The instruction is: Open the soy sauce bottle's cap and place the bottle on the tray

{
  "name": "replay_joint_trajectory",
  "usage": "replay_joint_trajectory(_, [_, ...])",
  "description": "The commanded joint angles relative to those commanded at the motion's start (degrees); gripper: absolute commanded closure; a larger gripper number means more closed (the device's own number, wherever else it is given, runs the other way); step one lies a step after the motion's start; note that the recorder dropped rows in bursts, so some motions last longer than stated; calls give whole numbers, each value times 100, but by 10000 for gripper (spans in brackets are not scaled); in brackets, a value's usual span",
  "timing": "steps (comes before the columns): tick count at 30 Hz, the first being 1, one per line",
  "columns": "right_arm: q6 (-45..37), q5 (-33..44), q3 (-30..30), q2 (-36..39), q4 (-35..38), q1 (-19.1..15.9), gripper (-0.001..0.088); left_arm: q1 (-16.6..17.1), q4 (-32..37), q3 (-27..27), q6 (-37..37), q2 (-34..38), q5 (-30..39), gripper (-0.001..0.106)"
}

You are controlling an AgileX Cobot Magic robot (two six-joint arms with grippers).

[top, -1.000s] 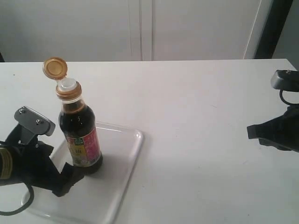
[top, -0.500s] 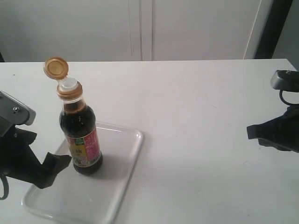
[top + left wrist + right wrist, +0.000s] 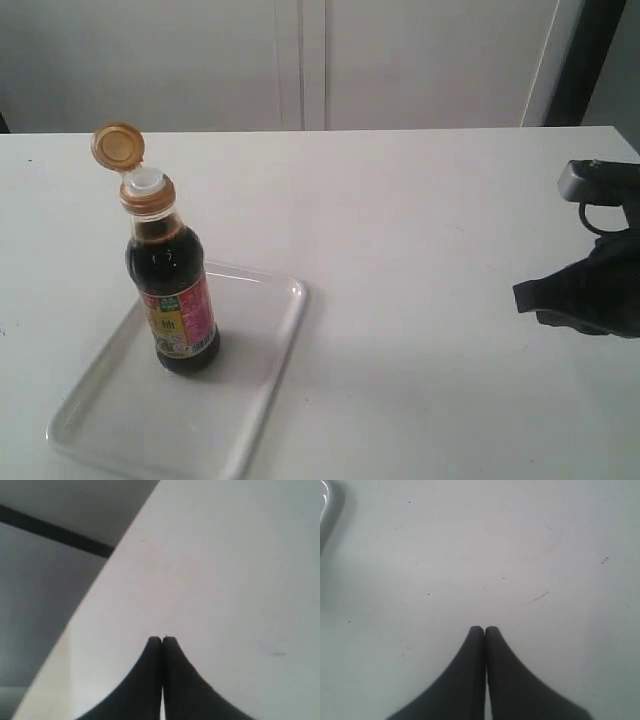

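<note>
The soy sauce bottle (image 3: 172,300) stands upright on the white tray (image 3: 262,350) at the lower left of the exterior view. Its orange-gold cap (image 3: 118,146) is flipped open and hangs back from the collar, with the white spout (image 3: 143,180) bare. The left arm is out of the exterior view; in its wrist view my left gripper (image 3: 161,639) is shut over bare white table, holding nothing. My right gripper (image 3: 522,295) is at the right edge, far from the bottle, and its wrist view shows the right gripper (image 3: 484,628) shut and empty above the table.
A corner of the tray (image 3: 326,505) shows at the border of the right wrist view. The white table (image 3: 420,230) runs back to a pale wall (image 3: 300,60). The table edge (image 3: 100,580) and a dark strip (image 3: 55,530) appear in the left wrist view.
The left arm has drawn back from beside the bottle and left the exterior view. The right gripper has shifted slightly left. The bottle stays standing on the tray.
</note>
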Motion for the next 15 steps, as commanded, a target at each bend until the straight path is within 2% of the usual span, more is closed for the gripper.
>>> replay_joint_trajectory(1, [0, -35, 0, 0, 0, 0, 868, 0, -108, 0, 35, 0, 201, 1053])
replay_joint_trajectory(3, [-52, -45, 0, 0, 0, 0, 868, 0, -764, 0, 119, 0, 464, 1053])
replay_joint_trajectory(4, [-52, -45, 0, 0, -18, 0, 868, 0, -1549, -10, 388, 0, 635, 1053])
replay_joint_trajectory(6, [-52, -84, 0, 0, -129, 0, 868, 0, -2718, -10, 1213, 0, 781, 1053])
replay_joint_trajectory(10, [226, 126, -210, 10, -763, 0, 868, 0, -5495, -250, 3882, 0, 1078, 1053])
replay_joint_trajectory(13, [1026, 481, -461, 10, -1666, -11, 868, 0, -6921, -745, 4634, 0, 1501, 1053])
replay_joint_trajectory(15, [1438, 792, -607, -4, -2163, -11, 868, 0, -7437, -1043, 4690, -102, 1543, 1053])
